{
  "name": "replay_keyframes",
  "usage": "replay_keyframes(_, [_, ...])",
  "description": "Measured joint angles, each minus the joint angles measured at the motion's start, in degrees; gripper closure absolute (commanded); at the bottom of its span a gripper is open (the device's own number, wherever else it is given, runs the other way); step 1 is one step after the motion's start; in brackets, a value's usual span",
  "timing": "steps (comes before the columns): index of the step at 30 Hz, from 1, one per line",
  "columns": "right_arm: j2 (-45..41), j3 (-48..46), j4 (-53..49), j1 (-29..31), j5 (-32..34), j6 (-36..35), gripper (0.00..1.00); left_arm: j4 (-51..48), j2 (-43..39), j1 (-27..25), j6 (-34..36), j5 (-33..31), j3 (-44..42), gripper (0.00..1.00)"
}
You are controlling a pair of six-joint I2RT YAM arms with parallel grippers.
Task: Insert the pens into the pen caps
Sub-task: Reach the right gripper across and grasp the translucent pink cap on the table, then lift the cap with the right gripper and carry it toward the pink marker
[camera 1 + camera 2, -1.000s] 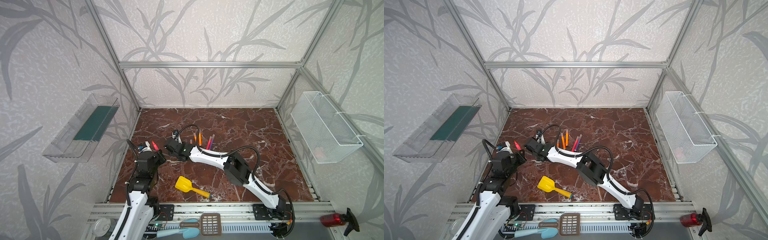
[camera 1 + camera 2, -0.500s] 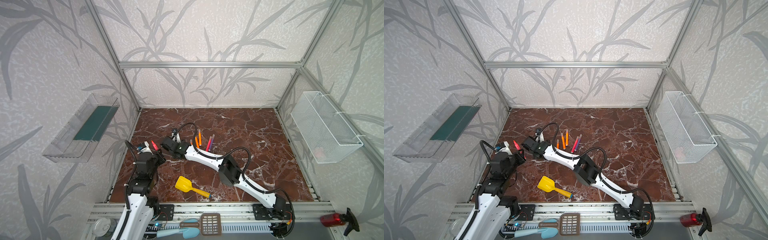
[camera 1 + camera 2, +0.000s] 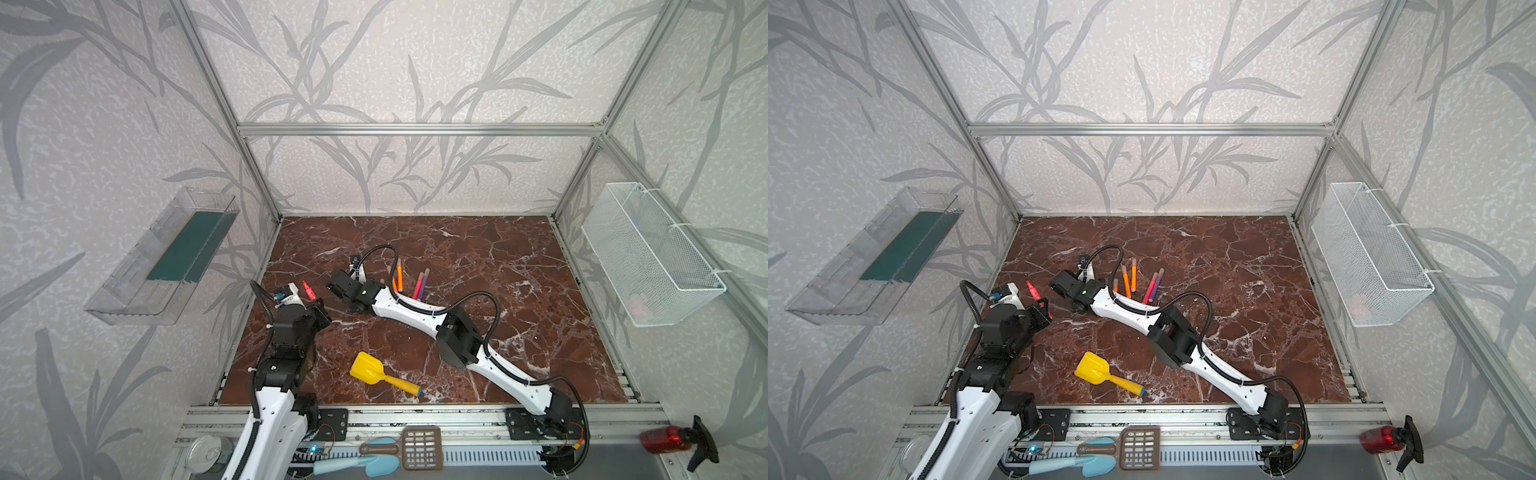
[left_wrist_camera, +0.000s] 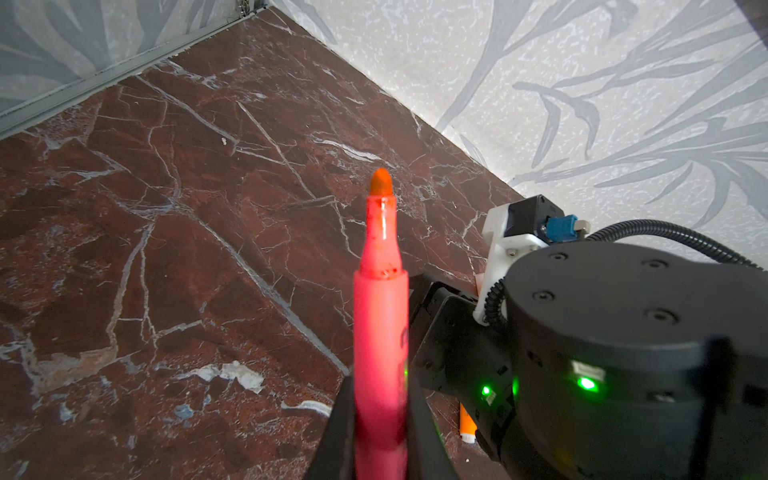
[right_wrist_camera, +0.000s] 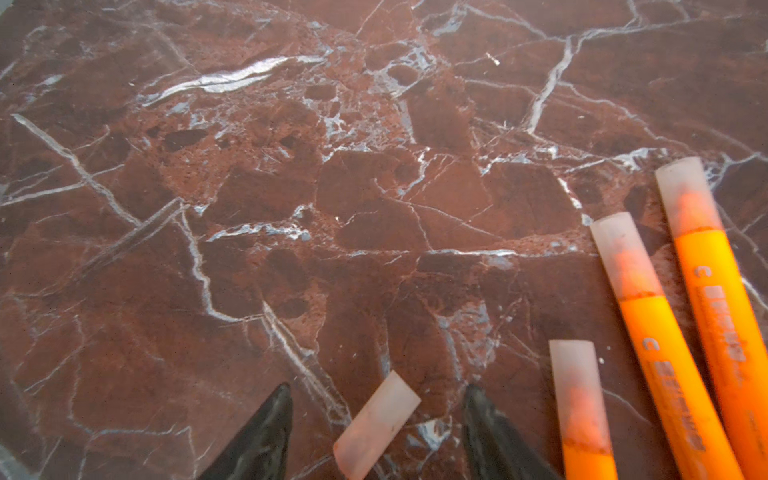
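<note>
**Left claw** [image 4: 380, 397]: clamped on the red pen [image 4: 380, 307]. The pen stands tip-up and uncapped, clear of the table [image 4: 166, 208].

**Right claw** [image 5: 377, 388]: jaws apart, low over the table. A loose cap [image 5: 376, 424] lies flat between them. It touches neither finger [image 5: 494, 432], as far as the right wrist view shows.

**Governing relation:**
- The cap sits directly under the right claw, so that arm is much the nearer.
- In a top view the left claw [image 3: 319, 306] and its pen [image 3: 308, 290] stand just beside the right claw [image 3: 337, 286], not touching it.
- The cap's long axis runs slantwise across the gap. It is neither in line with the jaws' closing path nor square to it.
- Judgement: unless the wrist turns to square up, closing is likely to twist or roll the cap rather than seat it.

**Adjacent:** three orange pens [image 5: 673, 365], all capped, lie just beside the cap on one side of the gap. The nearest is close to one finger.

**Not determined:**
- The cap's near end is cut off by the frame edge, and which end is open cannot be told.
- In both top views the cap is hidden beneath the right claw.
- The red pen's butt is out of frame.
- The pink and purple pens [image 3: 420, 286] run partly behind the right arm [image 3: 409, 309]. Whether they are capped is too small to confirm.
</note>
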Motion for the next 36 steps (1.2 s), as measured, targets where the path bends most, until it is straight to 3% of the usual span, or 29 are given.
replay_keyframes(17, [-0.3,-4.4,3.0,-0.4,0.3,1.6,0.57,-0.2,-0.9,0.0,0.0,0.3,-0.1,1.0])
replay_keyframes(23, [-0.8,-5.5,3.8,-0.3,0.7,2.3,0.74,-0.8,-1.9,0.0,0.0,0.3,-0.1,1.0])
replay_keyframes(36, [-6.4,-15.5,8.1,-0.2,-1.0,4.3,0.9,-1.7,-2.2,0.0,0.0,1.7,-0.1,1.0])
